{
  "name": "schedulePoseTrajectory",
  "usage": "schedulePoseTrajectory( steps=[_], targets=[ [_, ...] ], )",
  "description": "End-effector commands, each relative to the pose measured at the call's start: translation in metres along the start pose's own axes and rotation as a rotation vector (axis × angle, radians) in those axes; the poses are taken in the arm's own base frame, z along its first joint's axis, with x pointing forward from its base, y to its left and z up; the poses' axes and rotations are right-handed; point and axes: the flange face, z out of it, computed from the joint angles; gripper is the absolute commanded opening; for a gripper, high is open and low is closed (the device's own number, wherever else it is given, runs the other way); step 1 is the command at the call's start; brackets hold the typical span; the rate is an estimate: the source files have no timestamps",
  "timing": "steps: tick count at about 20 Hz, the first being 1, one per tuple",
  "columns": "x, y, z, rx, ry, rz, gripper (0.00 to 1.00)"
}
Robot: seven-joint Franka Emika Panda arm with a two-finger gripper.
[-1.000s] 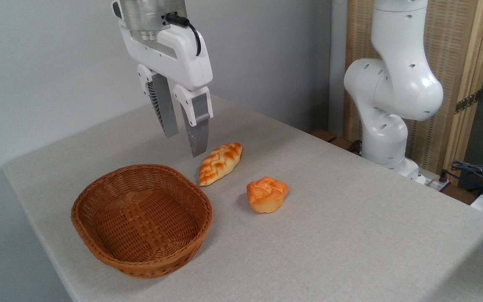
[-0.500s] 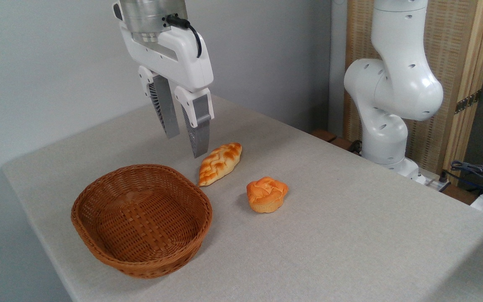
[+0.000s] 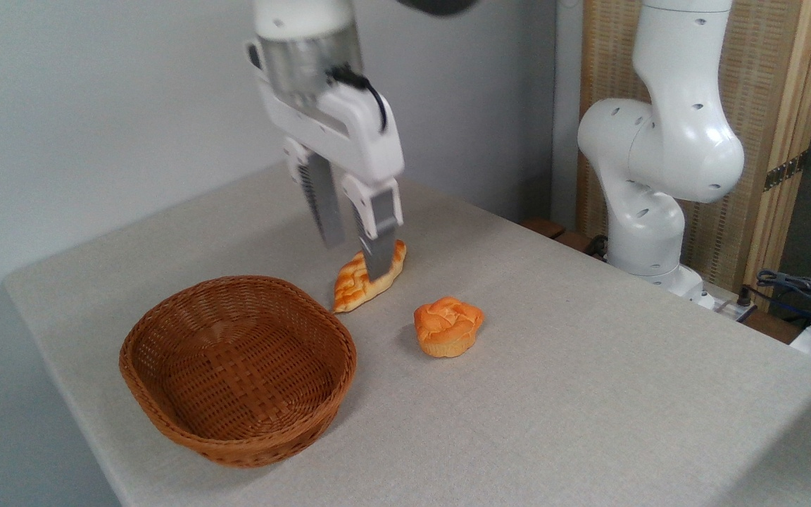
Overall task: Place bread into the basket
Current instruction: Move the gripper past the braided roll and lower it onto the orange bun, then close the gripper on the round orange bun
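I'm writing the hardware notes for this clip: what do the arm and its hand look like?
The arm has glossy white rounded shells with small dark screw holes. The hand has a white body below a silver metal collar, a black cable looping at its side, and two grey ribbed fingers.

plaited loaf (image 3: 357,285) on grey table (image 3: 588,394); slatted wooden screen (image 3: 764,105) behind

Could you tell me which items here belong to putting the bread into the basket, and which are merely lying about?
Part of the job: round bun; wicker basket; gripper, open.

Lying about: plaited loaf; cables at the right edge.
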Motion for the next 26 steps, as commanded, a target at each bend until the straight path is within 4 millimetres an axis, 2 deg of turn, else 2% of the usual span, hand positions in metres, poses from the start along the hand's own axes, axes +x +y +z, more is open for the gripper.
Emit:
schedulePoseTrajectory(
  steps=[1, 5, 7, 13, 19, 22, 24, 25, 26],
  targets=[
    [-0.029, 0.028, 0.054, -0.018, -0.012, 0.121, 1.00],
    [-0.038, 0.042, 0.097, -0.025, -0.015, 0.132, 1.00],
    [-0.041, 0.045, 0.109, -0.027, -0.017, 0.134, 1.00],
    [-0.053, 0.051, 0.136, -0.021, -0.125, 0.189, 1.00],
    [-0.061, 0.059, 0.159, -0.054, -0.158, 0.192, 1.00],
    [-0.058, 0.064, 0.168, -0.062, -0.168, 0.207, 0.99],
    [-0.058, 0.064, 0.169, -0.063, -0.169, 0.208, 0.85],
    [-0.058, 0.064, 0.169, -0.063, -0.169, 0.210, 0.72],
    [-0.058, 0.064, 0.169, -0.063, -0.169, 0.211, 0.65]
  ],
)
